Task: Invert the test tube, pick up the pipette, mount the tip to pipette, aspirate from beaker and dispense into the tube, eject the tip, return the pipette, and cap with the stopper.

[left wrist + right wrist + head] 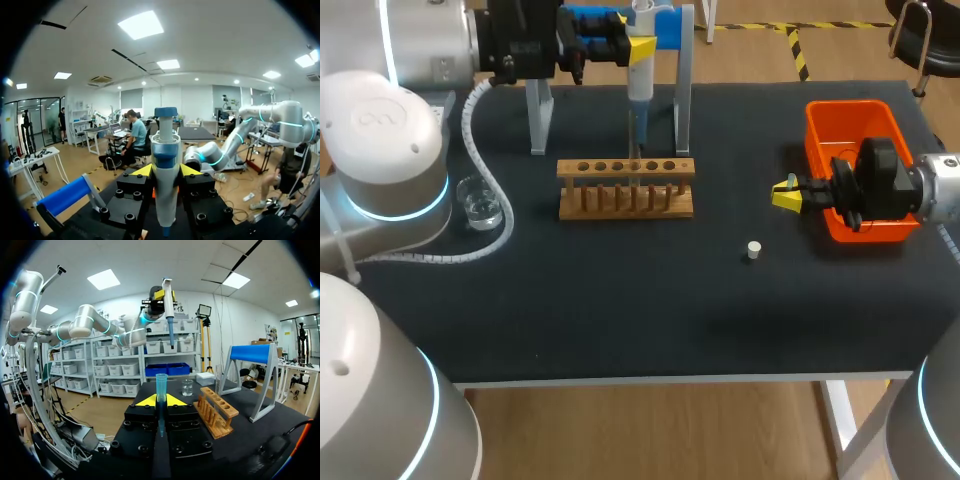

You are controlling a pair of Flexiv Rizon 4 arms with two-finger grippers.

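Observation:
My left gripper (632,45) is at the back of the table, shut on the white and blue pipette (640,75), which hangs upright above the wooden tube rack (625,188). The left wrist view has the pipette (165,175) clamped between the yellow fingertips (142,171). My right gripper (785,193) is beside the orange bin (840,120), shut on a clear blue pipette tip (161,387) that stands upright between its fingers. The white stopper (753,250) lies on the mat in front of it. A glass beaker (480,205) stands at the left.
A stand with grey legs and a blue top bar (682,90) rises behind the rack. From the right wrist, the rack (217,410), the beaker (187,387) and the stand (250,370) lie ahead of the gripper. The mat is black.

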